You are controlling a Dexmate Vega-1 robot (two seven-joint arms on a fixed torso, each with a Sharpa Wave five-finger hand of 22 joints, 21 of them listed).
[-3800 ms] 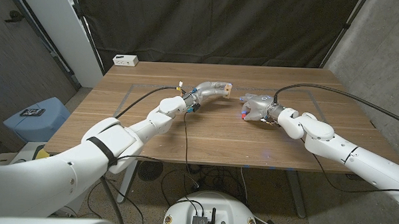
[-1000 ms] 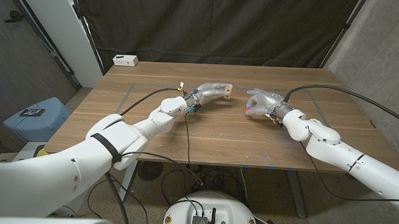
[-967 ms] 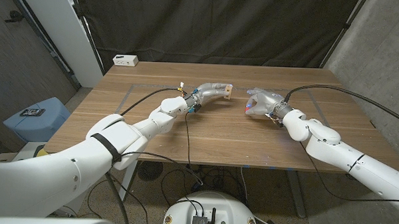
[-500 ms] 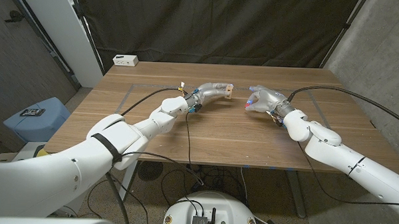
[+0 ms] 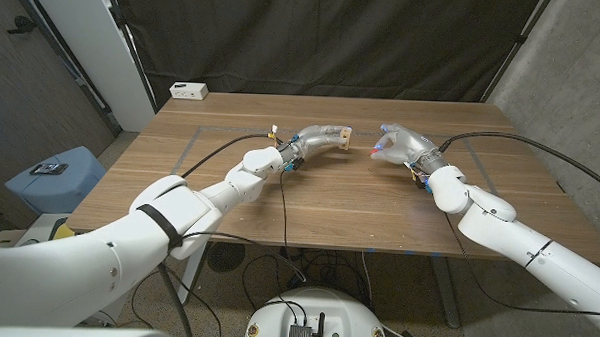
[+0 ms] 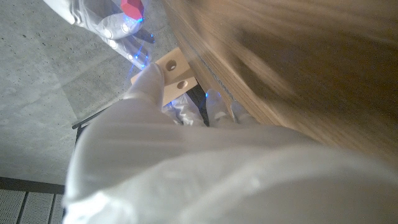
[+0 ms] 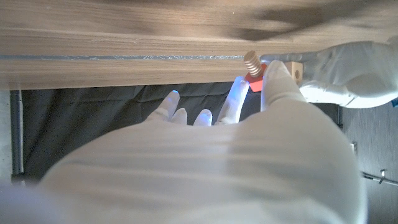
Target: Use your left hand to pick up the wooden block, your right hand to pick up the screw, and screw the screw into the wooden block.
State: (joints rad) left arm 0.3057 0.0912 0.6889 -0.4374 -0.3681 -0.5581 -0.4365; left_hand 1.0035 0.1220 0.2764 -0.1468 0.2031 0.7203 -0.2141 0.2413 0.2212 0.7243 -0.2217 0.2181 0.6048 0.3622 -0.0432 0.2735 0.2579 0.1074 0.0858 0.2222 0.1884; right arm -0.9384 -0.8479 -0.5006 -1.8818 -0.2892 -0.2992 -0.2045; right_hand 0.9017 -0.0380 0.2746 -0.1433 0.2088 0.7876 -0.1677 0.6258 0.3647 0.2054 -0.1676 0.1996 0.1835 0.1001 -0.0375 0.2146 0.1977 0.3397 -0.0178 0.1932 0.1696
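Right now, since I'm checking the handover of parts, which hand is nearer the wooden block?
Left. The left hand grips the wooden block; the right hand, holding the screw, is apart, beside it.

The head view is evenly and softly lit, sharp across the tabletop (image 5: 379, 206), with straight edges bowing near the picture's corners and the black curtain (image 5: 325, 39) behind swallowing most light. Both wrist views are dimmer and soft: the near glove backs blur out of focus, wood grain smears, and blue glints mark the fingers (image 7: 237, 93).
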